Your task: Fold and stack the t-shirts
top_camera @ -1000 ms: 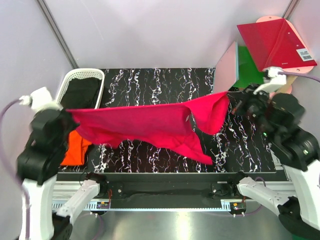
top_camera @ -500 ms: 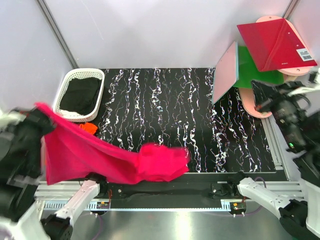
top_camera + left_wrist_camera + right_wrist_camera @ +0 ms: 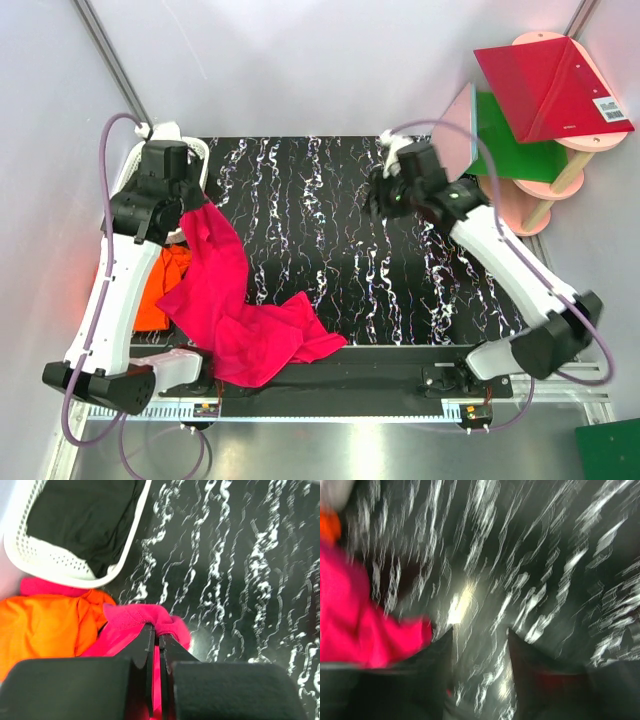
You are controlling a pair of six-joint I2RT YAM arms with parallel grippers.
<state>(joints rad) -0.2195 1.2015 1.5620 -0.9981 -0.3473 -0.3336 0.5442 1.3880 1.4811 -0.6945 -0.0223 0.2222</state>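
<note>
- Where the table [image 3: 330, 250] meets its near edge, both arms are bolted down, and a loose heap of the pink shirt [image 3: 250, 335] lies just in front of the left base.
- From that heap the pink shirt rises as a rumpled band toward the far left, up to the left gripper [image 3: 158, 632].
- Beside the band, on the left edge of the table, the orange shirt [image 3: 155, 300] lies bunched, touching the pink cloth and partly hidden under the left arm [image 3: 105, 290].
- The left arm stands tall from its base and bends over at the top, its wrist pointing down at the far-left part of the table.
- Its fingers are pressed together on a fold of the pink shirt, as the left wrist view shows.
- The right arm [image 3: 500, 255] stretches high from its base toward the far middle of the table.
- The right gripper [image 3: 480, 632] has its fingers apart with only bare table between them; that view is blurred.
- Just behind the left gripper sits a white basket [image 3: 55, 560] with dark cloth inside.
- At the far right, a red panel [image 3: 550, 85] and a green panel [image 3: 510, 135] rest on a pink stand [image 3: 520, 205].
</note>
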